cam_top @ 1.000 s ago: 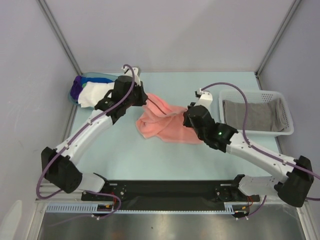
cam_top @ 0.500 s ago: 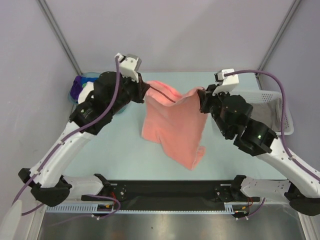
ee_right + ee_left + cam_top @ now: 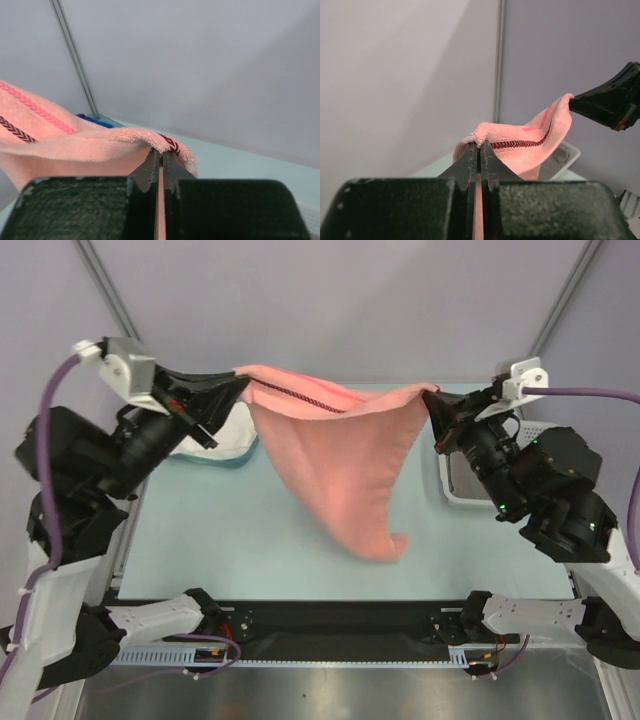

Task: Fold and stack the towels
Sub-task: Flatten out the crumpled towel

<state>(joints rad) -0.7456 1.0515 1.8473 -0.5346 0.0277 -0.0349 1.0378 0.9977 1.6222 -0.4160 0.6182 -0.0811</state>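
Step in hand, by the look of it: opening out salmon pink terry cloth towel (image 3: 340, 470) ahead of a first fold. Hangs in mid-air between the two arms, over pale blue table top (image 3: 200, 540), tapering to a point toward the near edge. Cannot tell whether that point touches the surface. Sags along the top hem, dark zigzag trim (image 3: 305, 398) showing.

Left gripper (image 3: 238, 390): clamped on one top corner. Confirmed from the wrist view, jaws pressed together with a thin fold of cloth at the very tips. Right gripper (image 3: 437, 405): likewise closed on the opposite corner, only a narrow bite of hem between the tips.

To do it well:
- Draw the corners apart just enough to take out the sag, no harder. Shallow bites on both sides, so probably prone to slipping under a sharp tug.
- Hold both corners level, aiming for a square drop instead of a point.
- Lower with the free edge down first, then ease back to lay the cloth out without a tuck underneath.
- Steer clear of white mesh plastic basket (image 3: 448, 480) at right and translucent blue plastic tub (image 3: 222, 459) at left.
- Let go only once flat on the table.
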